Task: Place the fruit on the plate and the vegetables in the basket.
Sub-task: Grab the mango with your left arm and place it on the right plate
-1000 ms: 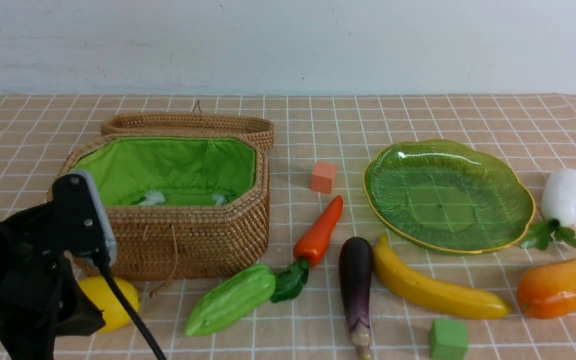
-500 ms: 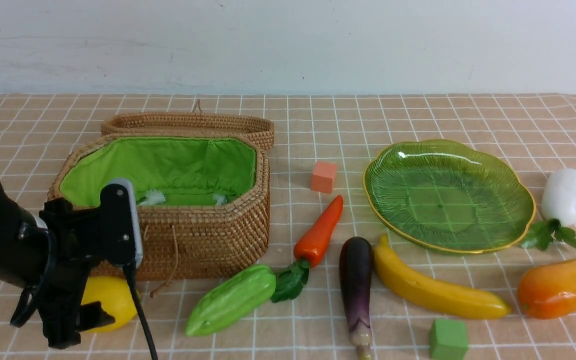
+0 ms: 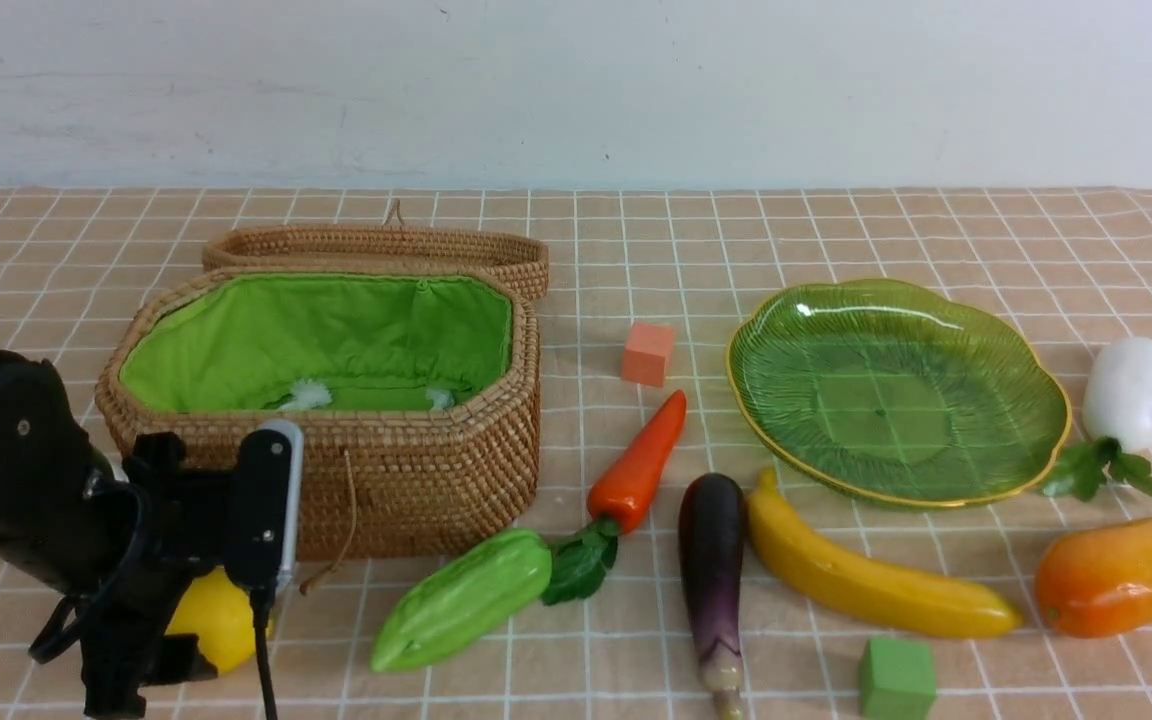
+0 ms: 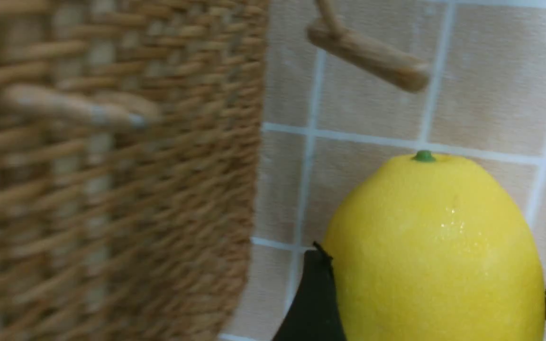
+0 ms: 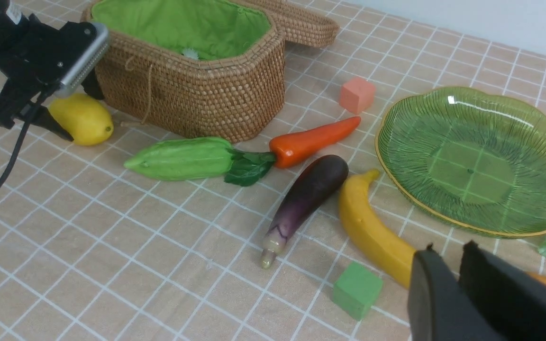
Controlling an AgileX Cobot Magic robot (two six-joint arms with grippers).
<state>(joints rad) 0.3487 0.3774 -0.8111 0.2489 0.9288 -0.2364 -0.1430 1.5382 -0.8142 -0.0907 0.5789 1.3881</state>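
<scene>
Orange cube [image 3: 647,353]: 1 unit, resting flat on the counter [image 3: 836,230], mid-scene.
Green cube [image 3: 896,679]: 1 unit, nearer the front, right of the orange cube, well apart.
Counter: tan cloth, white grid lines.
Wall [image 3: 576,90]: plain white, behind.

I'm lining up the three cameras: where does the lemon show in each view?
Front view: lemon low on the left, in front of the basket.
Left wrist view: lemon close up, beside the basket wall.
Right wrist view: lemon far off, beside the basket.
Shared landmark: the basket.
</scene>
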